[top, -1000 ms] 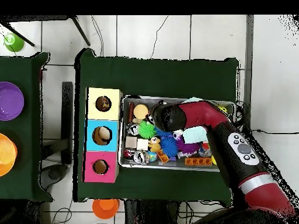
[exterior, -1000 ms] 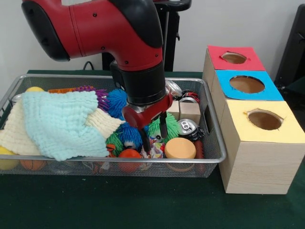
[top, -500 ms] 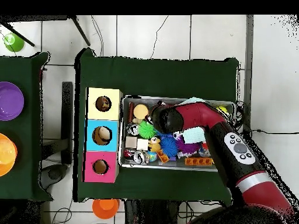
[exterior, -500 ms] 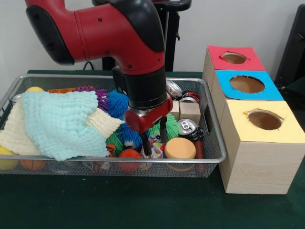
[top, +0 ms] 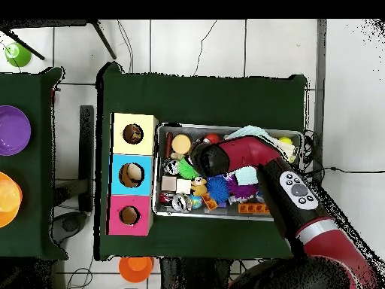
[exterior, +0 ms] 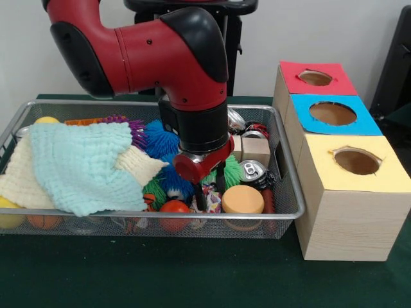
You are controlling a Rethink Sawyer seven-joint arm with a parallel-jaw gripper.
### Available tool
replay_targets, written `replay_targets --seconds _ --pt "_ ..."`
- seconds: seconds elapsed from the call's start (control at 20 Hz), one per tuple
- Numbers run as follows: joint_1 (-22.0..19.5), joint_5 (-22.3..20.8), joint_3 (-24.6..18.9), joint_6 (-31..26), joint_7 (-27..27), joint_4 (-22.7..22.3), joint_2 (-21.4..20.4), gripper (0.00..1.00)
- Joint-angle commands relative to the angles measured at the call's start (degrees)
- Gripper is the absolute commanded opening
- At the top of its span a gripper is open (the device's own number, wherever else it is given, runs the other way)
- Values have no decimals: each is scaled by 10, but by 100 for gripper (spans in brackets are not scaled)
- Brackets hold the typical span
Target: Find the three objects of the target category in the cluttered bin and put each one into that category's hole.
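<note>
Pincer: gripper (exterior: 210, 192) hangs low over the near middle of the wire basket (exterior: 282, 215), two dark fingers (exterior: 220, 181) apart, a patterned soft toy between them; open.
Under pincer: tips sit down among the fuzzy toys, between a blue spiky ball (exterior: 173, 184) on the left and a green spiky ball (exterior: 228, 170) on the right. A patterned soft toy (exterior: 212, 200) lies between the tips.
Near neighbours: orange round disc (exterior: 243, 199) just right of the tips; red-orange ball (exterior: 174, 209) just left and nearer, against the near wall.
Farther right: drink can (exterior: 253, 171) lying with its top facing out; wooden block (exterior: 255, 151) behind it.
Left side: pale green cloth (exterior: 80, 163) over a cream cloth (exterior: 26, 179) covers the left half of the basket; a large blue spiky ball (exterior: 157, 136) and a purple spiky one (exterior: 131, 127) show behind it.
Targets: which category is wanted cannot be told from this moment; the patterned soft toy looks the likeliest target, judging by where the pincer hangs.
Key relation: nearest spiky ball lies just left of and touching the left finger line.
Holes: box to the right of the basket, yellow hole (exterior: 357, 161) nearest, blue hole (exterior: 332, 113) in the middle, red hole (exterior: 315, 77) farthest.
Overhead: arm (top: 248, 154) covers the pincer.
</note>
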State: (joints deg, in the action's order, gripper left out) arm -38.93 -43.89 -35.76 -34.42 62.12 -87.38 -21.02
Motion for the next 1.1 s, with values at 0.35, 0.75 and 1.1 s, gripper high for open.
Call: replay_targets --seconds 0.35,0.75,1.1 --pt "17 -34 49 -44 -47 49 44 100" --pt "13 -29 45 -46 -58 49 43 0" --pt "-7 -8 17 -33 -59 17 10 0"
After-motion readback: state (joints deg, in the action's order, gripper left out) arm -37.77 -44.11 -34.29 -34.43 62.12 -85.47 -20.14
